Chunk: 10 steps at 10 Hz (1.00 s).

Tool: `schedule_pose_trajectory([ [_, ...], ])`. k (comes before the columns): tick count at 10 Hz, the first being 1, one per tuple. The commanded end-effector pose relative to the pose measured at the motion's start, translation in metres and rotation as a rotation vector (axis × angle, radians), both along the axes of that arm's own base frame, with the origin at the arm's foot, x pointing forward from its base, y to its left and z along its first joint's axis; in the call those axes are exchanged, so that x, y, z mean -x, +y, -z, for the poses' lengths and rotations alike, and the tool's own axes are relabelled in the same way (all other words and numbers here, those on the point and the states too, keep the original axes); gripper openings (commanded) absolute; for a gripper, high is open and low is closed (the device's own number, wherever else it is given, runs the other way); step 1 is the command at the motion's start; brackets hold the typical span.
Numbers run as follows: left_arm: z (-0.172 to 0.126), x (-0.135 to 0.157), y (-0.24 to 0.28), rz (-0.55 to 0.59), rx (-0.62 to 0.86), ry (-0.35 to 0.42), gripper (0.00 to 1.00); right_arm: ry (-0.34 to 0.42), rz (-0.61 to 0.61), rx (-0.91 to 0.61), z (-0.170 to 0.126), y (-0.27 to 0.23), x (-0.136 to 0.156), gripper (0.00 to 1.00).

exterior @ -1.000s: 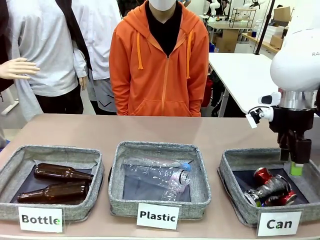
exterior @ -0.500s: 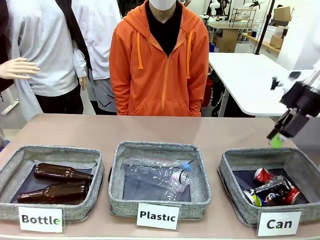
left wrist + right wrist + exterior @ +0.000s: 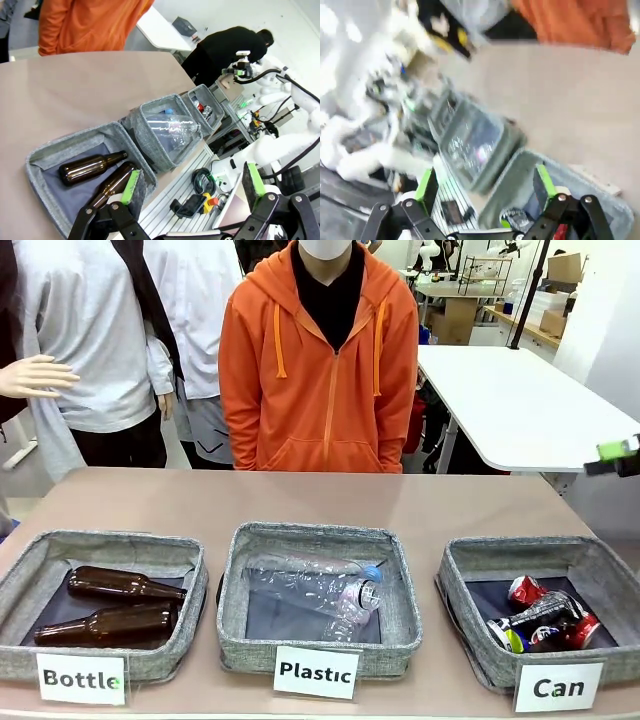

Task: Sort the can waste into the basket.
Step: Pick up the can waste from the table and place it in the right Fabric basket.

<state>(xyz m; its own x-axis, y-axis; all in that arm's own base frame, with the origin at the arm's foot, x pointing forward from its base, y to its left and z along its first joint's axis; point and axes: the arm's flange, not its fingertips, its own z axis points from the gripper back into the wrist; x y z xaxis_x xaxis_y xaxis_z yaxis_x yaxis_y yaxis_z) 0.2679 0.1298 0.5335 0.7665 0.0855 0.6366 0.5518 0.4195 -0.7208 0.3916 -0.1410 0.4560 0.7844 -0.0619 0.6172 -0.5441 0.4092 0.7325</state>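
The right gripper [image 3: 618,453] has lifted away, fingers apart and empty; the cans [image 3: 543,620] lie below-left in the basket [image 3: 460,570].

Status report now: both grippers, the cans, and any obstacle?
Left gripper open, empty. Right gripper open, empty. Crushed red and dark metal cans inside grey fabric basket labelled "Can". No obstacle visible.

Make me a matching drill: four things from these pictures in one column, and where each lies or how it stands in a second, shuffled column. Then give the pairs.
Things:
1. brown glass bottles
2. clear plastic bottle
3. cans
4. left pincer

Places or states:
A. in the basket labelled Can
B. open, nothing between its fingers
C. in the bin labelled Plastic
D. in the bin labelled Bottle

Pairs: 1-D, 2-C, 3-A, 4-B
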Motion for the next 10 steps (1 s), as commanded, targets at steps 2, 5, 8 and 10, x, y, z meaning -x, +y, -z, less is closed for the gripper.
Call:
schedule_pose_trajectory([
  [2,-0.0013,0.0016,0.0010,0.008,0.010,-0.009,1.00,0.020,-0.103,0.136,-0.0102,0.0167,-0.0056,1.00],
  [5,-0.0013,0.0016,0.0010,0.008,0.010,-0.009,1.00,0.020,-0.103,0.136,-0.0102,0.0167,-0.0056,1.00],
  [8,-0.0013,0.0016,0.0010,0.008,0.010,-0.009,1.00,0.020,-0.103,0.136,-0.0102,0.0167,-0.0056,1.00],
  [10,-0.0013,0.0016,0.0010,0.008,0.010,-0.009,1.00,0.020,-0.103,0.136,-0.0102,0.0167,-0.0056,1.00],
])
